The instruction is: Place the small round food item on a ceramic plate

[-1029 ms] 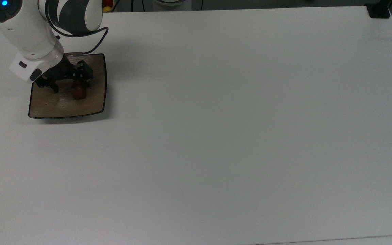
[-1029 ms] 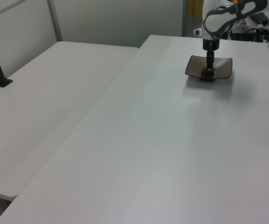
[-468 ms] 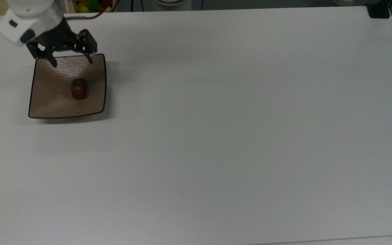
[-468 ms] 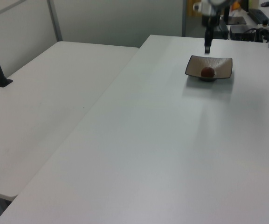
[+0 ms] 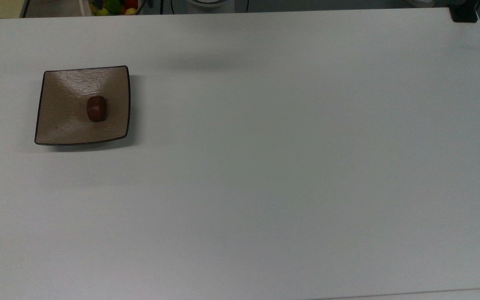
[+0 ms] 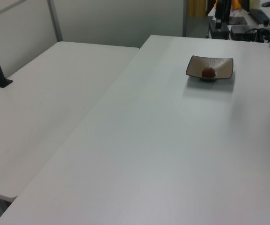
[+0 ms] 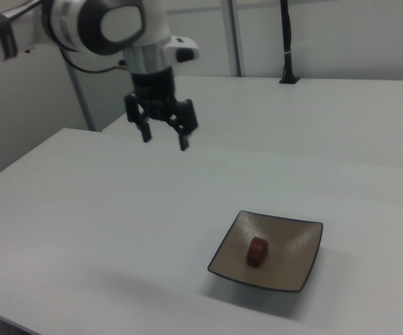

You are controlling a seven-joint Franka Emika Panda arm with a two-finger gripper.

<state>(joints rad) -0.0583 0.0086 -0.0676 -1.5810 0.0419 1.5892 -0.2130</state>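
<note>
White table is carrying the ceramic plate near top view's left edge. Small round food item is sitting approx mid-plate. My gripper is hanging up high, well apart from plate in right view, fingers spread wide, gripping nothing.

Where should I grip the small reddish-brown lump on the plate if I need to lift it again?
Probably from straight above, closing across the narrower sides of the food item. It sits alone near the middle of the shallow ceramic plate, whose upturned rim hinders side approaches.
</note>
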